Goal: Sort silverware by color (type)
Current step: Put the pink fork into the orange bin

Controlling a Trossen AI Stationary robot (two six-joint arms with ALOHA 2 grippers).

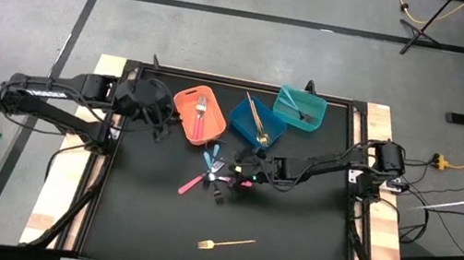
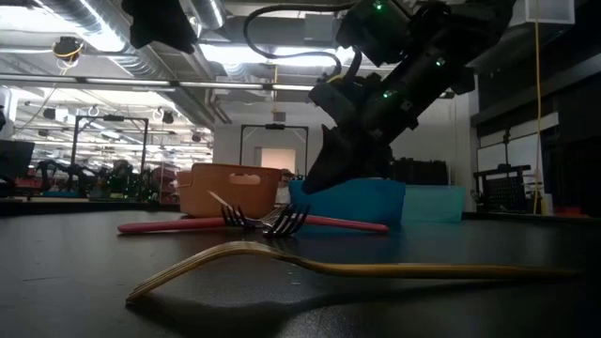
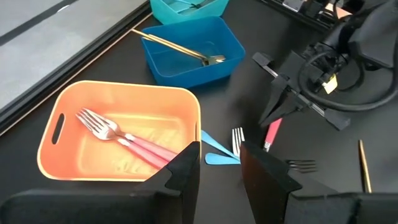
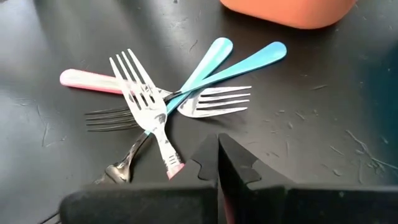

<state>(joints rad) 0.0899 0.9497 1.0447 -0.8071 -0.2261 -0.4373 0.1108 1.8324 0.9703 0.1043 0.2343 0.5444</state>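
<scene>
My right gripper (image 4: 217,163) is shut and empty just above a pink-handled fork (image 4: 163,146) at lower centre, still in a crossed heap: two blue-handled forks (image 4: 233,65), another pink one. Dragging tangled neighbours seems likely. Beyond, orange bin (image 3: 59,121) holds two pink forks; left gripper (image 3: 217,177) released.
</scene>
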